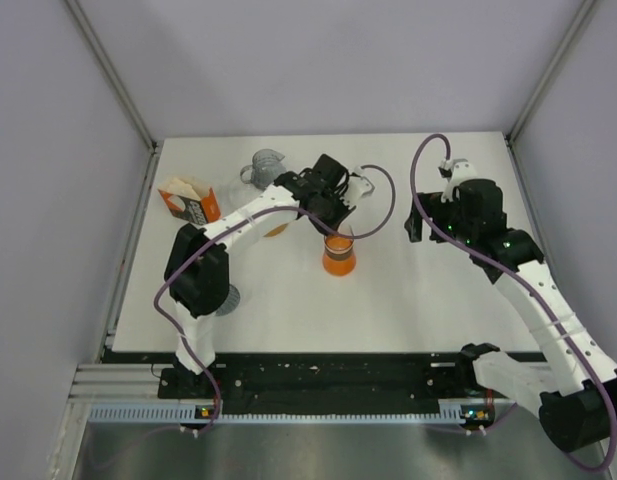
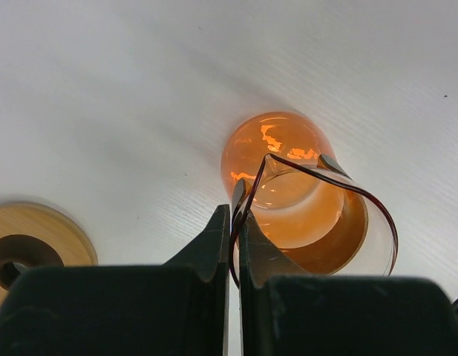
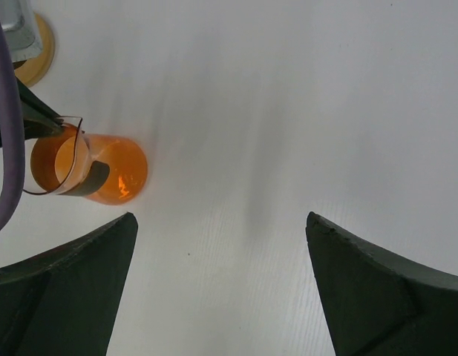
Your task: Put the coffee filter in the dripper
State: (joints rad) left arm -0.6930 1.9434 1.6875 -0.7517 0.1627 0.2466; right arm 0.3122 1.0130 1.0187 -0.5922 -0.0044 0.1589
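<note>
An orange see-through dripper (image 1: 338, 259) stands on the white table near the middle. The coffee filter (image 2: 326, 194) is a thin clear cone with a dark rim. It sits over the dripper's (image 2: 277, 141) mouth, and I cannot tell how deep it reaches. My left gripper (image 2: 234, 211) is shut on the filter's rim at its left side, right above the dripper (image 3: 113, 172) in the top view (image 1: 333, 230). My right gripper (image 3: 221, 216) is open over bare table, to the right of the dripper and apart from it (image 1: 418, 224).
An orange and white box (image 1: 189, 200) lies at the back left, with a clear wire-ribbed vessel (image 1: 269, 165) behind the left arm. A round wooden ring (image 2: 32, 241) lies just left of the dripper. A dark round object (image 1: 229, 298) sits by the left arm's base.
</note>
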